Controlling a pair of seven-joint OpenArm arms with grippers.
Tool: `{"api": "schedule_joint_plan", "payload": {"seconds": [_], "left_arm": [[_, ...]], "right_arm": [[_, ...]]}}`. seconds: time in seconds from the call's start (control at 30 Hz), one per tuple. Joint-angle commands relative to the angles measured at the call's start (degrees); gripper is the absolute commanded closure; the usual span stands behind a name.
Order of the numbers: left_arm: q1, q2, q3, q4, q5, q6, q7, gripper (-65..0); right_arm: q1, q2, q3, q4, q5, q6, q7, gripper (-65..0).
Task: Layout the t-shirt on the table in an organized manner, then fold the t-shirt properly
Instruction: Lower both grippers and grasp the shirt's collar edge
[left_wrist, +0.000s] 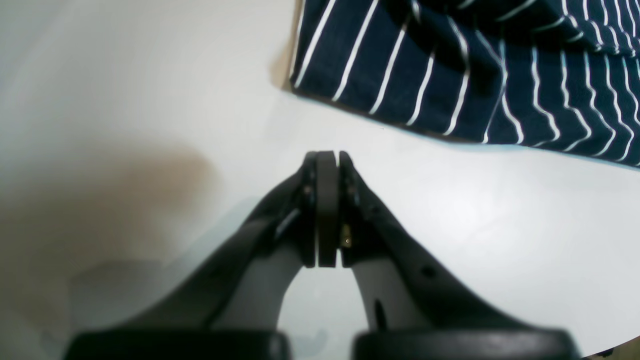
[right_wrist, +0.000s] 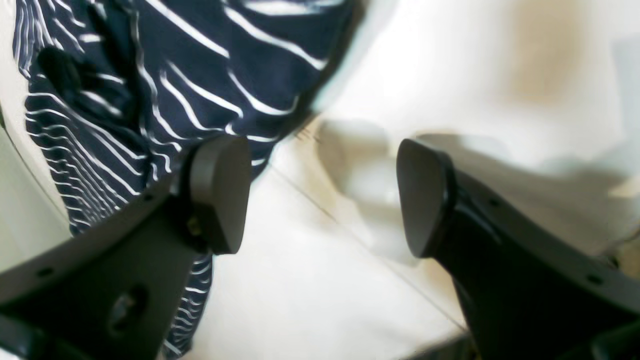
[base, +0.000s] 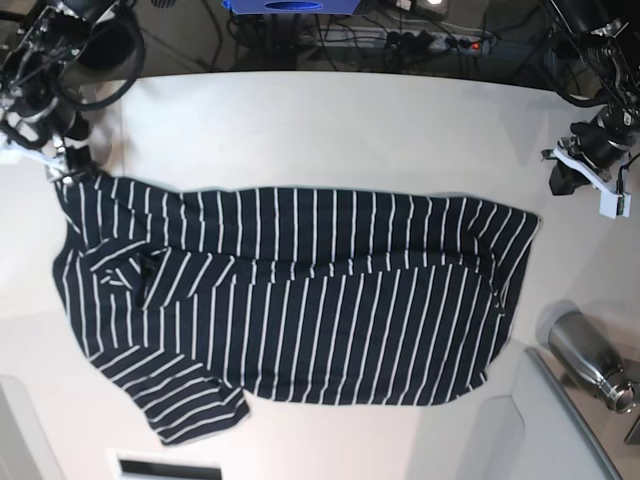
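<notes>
My left fingers (left_wrist: 327, 160) are pressed tight together with nothing between them, above the bare white bench (left_wrist: 475, 225), near the t-shirt (base: 290, 300) edge. My right fingers (right_wrist: 322, 195) are spread wide and hold nothing, right at the shirt's other end. The striped t-shirt lies spread across the middle of the bench, a bit wrinkly. A shiny metal bottle (base: 590, 358) lies near the corner.
</notes>
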Motion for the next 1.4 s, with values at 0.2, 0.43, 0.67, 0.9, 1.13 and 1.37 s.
{"api": "schedule_joint_plan", "payload": {"seconds": [0.2,0.43,0.67,0.9,1.13,1.37], "left_arm": [[-0.21,-1.31,-0.5,0.77,-0.94,-0.49,-1.1,0.0],[-0.21,-1.31,-0.5,0.59,-0.94,-0.49,-1.1,0.0],[-0.21,-1.31,-0.5,0.42,-0.94,-0.49,-1.1,-0.5],[-1.01,-1.31,-0.5,0.42,-1.38,-0.49,-1.1,-38.8],[-7.6,-1.22,-0.5,-8.28,-1.38,-0.49,-1.1,-42.5],[-11.56,-1.14,-0.86,-17.87,-1.29,-0.49,-1.36,-41.6]], "right_arm": [[4.15,3.16,-0.07,-7.01,0.96,1.93,3.14,-43.2],[4.94,4.13,-0.15,-10.09,1.05,1.93,6.83,-43.1],[4.76,4.13,-0.15,-10.09,0.96,2.2,6.92,-31.7],[4.76,3.77,-0.15,-10.18,0.96,2.28,6.56,-2.0],[4.76,3.86,-0.15,-11.76,0.96,2.28,6.48,-0.6],[4.67,3.95,-0.15,-11.59,1.05,2.28,6.39,-0.6]]}}
